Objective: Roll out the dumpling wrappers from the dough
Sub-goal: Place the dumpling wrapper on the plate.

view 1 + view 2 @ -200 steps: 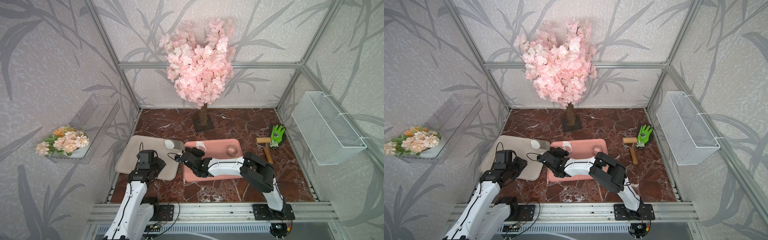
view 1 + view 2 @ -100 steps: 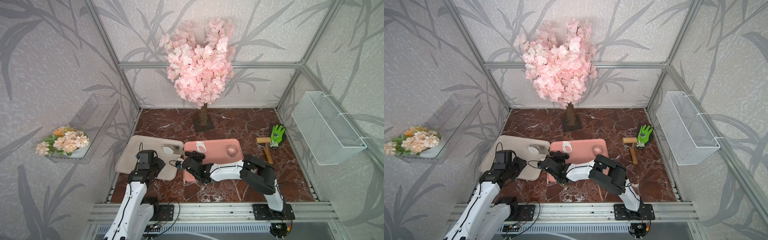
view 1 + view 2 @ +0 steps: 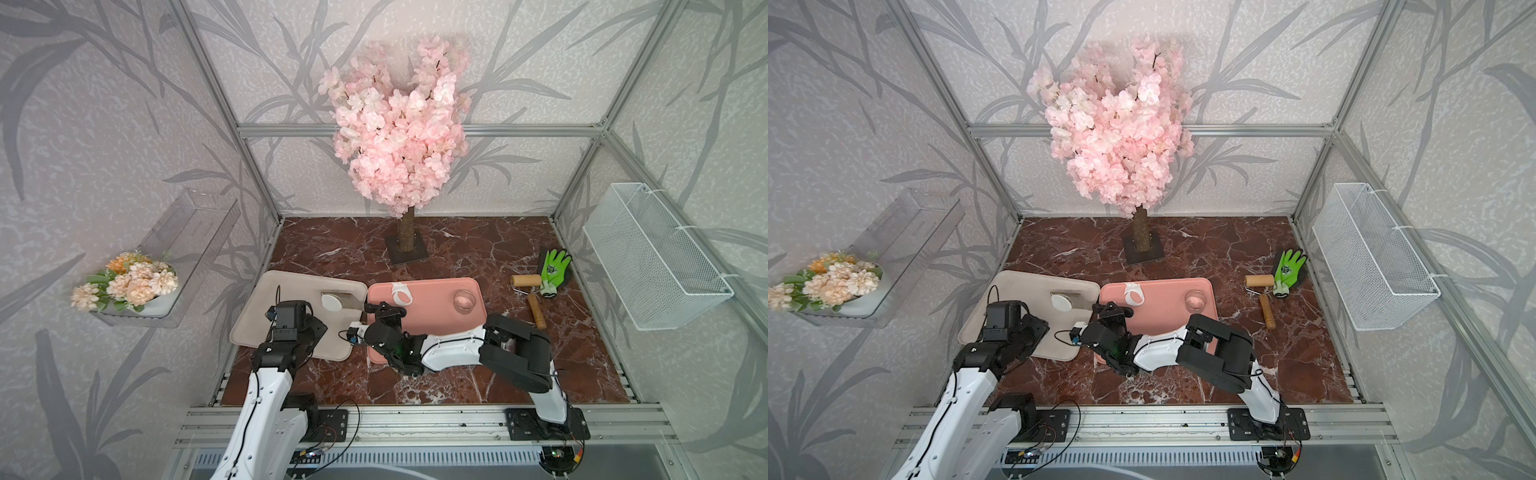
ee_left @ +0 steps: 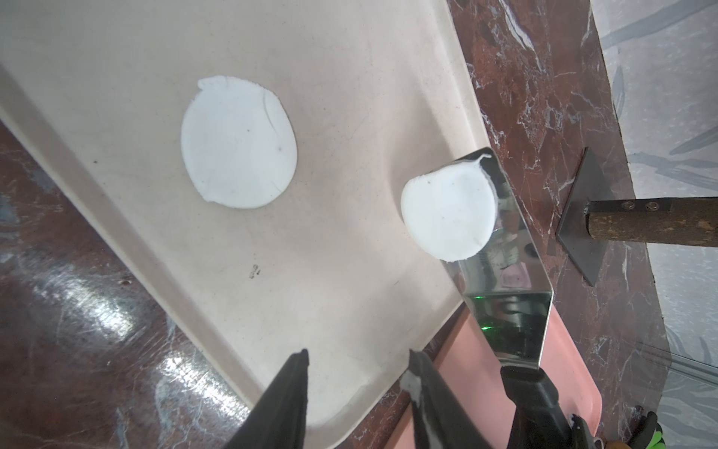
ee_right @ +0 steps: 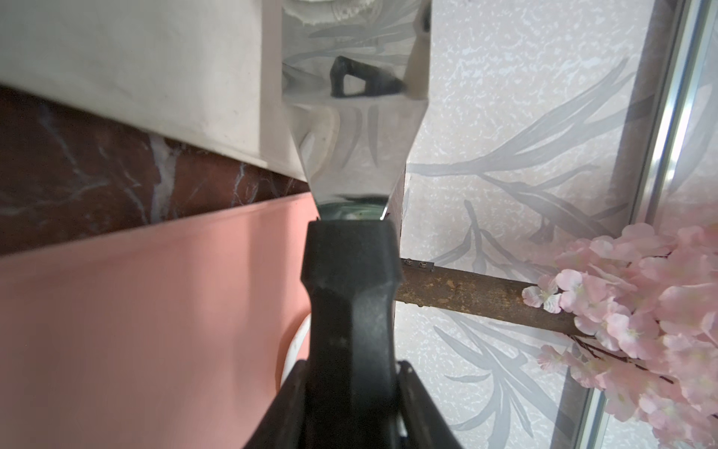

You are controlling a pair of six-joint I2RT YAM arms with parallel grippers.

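Observation:
My right gripper [image 5: 349, 367] [image 3: 384, 316] is shut on the black handle of a metal spatula [image 4: 509, 295], whose blade reaches over the beige tray's [image 4: 349, 97] [image 3: 257, 328] corner. One white dumpling wrapper [image 4: 447, 214] [image 3: 331, 302] rests on the blade's tip, partly overhanging it. Another wrapper [image 4: 237, 144] lies flat on the beige tray; my left arm hides it in both top views. Over that tray's near part my left gripper [image 4: 357, 355] [image 3: 291, 322] stands open and empty. A white dough loop [image 3: 401, 293] lies on the pink tray [image 3: 436, 316].
A clear ring cutter [image 3: 464, 300] sits on the pink tray's right part. To the right on the marble floor lie a wooden rolling pin [image 3: 527, 281] and a green glove [image 3: 555, 268]. The blossom tree's base [image 3: 406, 249] stands behind. A wire basket [image 3: 652, 257] hangs on the right wall.
My right arm has drawn back toward the front, and the spatula with its wrapper has shifted slightly nearer and left over the beige tray. The left arm has not moved.

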